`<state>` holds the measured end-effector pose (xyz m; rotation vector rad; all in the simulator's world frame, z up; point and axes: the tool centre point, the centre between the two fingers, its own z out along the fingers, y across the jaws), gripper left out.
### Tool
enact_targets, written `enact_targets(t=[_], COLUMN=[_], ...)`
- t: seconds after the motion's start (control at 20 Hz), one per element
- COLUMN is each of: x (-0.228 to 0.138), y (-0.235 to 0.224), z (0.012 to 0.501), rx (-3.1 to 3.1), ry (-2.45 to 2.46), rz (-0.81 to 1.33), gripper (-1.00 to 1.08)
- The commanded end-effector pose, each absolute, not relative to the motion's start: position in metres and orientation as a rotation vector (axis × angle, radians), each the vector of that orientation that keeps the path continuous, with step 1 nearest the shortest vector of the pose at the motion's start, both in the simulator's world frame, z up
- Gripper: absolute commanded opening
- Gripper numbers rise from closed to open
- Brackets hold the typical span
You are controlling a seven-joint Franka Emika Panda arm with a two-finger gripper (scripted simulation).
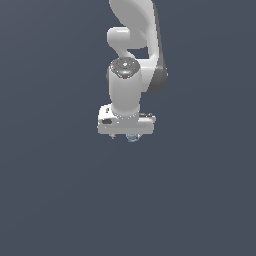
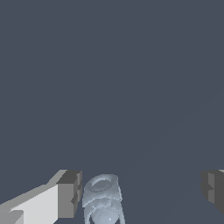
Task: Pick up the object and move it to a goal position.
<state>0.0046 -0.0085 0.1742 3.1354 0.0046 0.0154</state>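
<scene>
The object is a small pale grey-blue ridged lump. In the wrist view it lies between my two fingers, close to one grey pad and far from the other pad. My gripper is open wide, with neither pad clearly touching the object. In the exterior view the white gripper body sits right over the object, of which only a small part shows under the hand. The fingers are mostly hidden there.
The white arm rises from the hand toward the top of the exterior view. A plain dark grey-blue surface lies all around.
</scene>
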Motion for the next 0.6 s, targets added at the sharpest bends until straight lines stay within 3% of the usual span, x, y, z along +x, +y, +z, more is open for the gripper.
enact_targets(t=[0.0, 0.55], x=[0.0046, -0.0041], y=[-0.0085, -0.016], z=[0.1742, 0.1682], rx=[3.135, 3.144], ry=[0.005, -0.036], rz=[0.015, -0.037], gripper=[1.0, 1.0])
